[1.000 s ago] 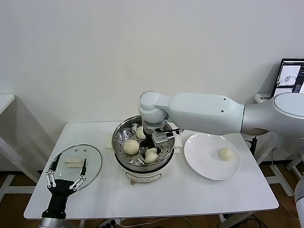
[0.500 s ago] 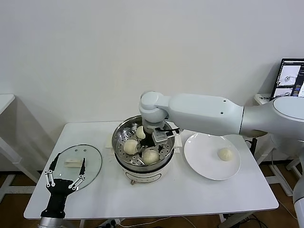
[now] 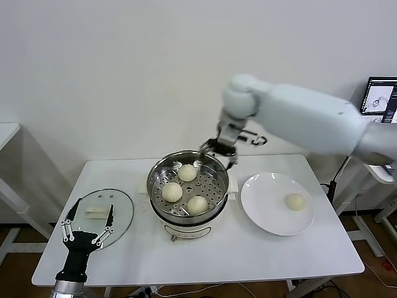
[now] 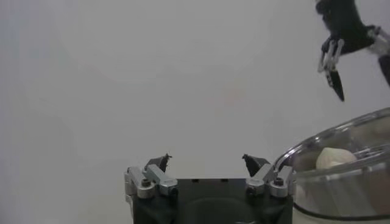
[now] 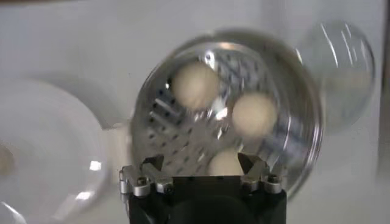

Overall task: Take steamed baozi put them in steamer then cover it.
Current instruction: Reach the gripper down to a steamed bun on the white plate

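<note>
White wall is backing a white table (image 3: 260,251) in the head view, where the steamer (image 3: 187,194) is sitting near the middle with three steamed baozi (image 3: 172,192) resting on its perforated tray, a fourth lying on the white plate (image 3: 267,211) just beside the pot on the robot's right; the cover (image 3: 99,217) is lying flat on the table toward the robot's left, well apart from the pot; the right gripper (image 3: 218,151) is hanging above the pot's far rim with its fingers spread and nothing in them, while the left gripper (image 3: 85,231) is waiting high over the near edge of the cover, fingers wide and empty. Left wrist view is showing the left gripper (image 4: 207,164) gaping, the steamer (image 4: 341,176) off to one side with a bun inside, and the right gripper (image 4: 334,52) farther off above it. Right wrist view is looking down past the spread, empty right gripper (image 5: 201,163) at the steamer (image 5: 292,97), three steamed baozi (image 5: 255,114) sitting on the tray, the plate (image 5: 42,146) beside it
</note>
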Controlling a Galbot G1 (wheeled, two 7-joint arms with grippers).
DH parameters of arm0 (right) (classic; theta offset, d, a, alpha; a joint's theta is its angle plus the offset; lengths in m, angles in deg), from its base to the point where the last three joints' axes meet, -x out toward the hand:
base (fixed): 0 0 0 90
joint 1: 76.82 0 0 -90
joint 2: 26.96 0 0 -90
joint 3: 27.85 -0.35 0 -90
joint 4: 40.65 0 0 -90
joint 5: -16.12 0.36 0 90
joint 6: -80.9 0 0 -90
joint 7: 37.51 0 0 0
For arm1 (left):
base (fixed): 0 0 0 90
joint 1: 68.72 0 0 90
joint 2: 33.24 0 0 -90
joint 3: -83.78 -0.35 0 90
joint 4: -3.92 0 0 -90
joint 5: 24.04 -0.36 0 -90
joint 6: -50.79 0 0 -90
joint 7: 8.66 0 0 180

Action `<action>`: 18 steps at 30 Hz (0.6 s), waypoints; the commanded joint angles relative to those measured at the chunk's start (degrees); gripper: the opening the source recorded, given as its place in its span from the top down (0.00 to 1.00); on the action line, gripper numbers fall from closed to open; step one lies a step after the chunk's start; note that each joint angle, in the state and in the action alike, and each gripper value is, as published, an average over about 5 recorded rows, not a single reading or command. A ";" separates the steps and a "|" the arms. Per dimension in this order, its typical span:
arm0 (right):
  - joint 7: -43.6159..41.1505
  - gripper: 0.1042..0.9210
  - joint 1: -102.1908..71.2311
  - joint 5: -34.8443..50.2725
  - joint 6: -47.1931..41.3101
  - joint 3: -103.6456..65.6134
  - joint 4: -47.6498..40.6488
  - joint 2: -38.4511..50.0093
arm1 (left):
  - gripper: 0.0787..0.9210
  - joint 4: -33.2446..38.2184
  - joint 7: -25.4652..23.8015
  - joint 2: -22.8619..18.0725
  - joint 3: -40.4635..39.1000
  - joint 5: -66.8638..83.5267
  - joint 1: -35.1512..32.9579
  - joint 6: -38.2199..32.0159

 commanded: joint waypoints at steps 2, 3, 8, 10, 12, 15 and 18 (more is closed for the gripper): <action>-2.70 0.12 -6.62 8.57 -20.09 -0.93 -18.38 16.10 | 0.12 -0.34 -0.02 -0.05 -0.50 -0.23 0.54 0.52; -2.52 0.12 -8.16 7.47 -19.98 -1.26 -19.61 16.37 | 0.12 -0.34 -0.01 -0.13 -0.54 -0.25 0.54 0.56; -1.78 0.12 -14.83 1.51 -18.80 -4.58 -23.80 16.00 | 0.12 -0.30 -0.01 -0.52 -0.50 -0.25 0.22 0.69; -1.09 0.12 -16.89 0.17 -18.59 -5.38 -24.44 15.40 | 0.12 -0.27 -0.01 -0.65 -0.42 -0.25 0.02 0.66; -0.30 0.12 -18.76 -0.86 -18.54 -6.09 -24.96 14.61 | 0.12 -0.21 -0.01 -0.76 -0.31 -0.26 -0.16 0.63; 0.90 0.12 -21.31 -2.68 -18.27 -7.21 -25.93 13.14 | 0.12 -0.15 -0.01 -0.83 -0.15 -0.27 -0.36 0.59; 1.69 0.12 -23.52 -4.64 -17.55 -8.70 -27.41 11.43 | 0.12 -0.08 0.01 -0.94 -0.03 -0.25 -0.49 0.55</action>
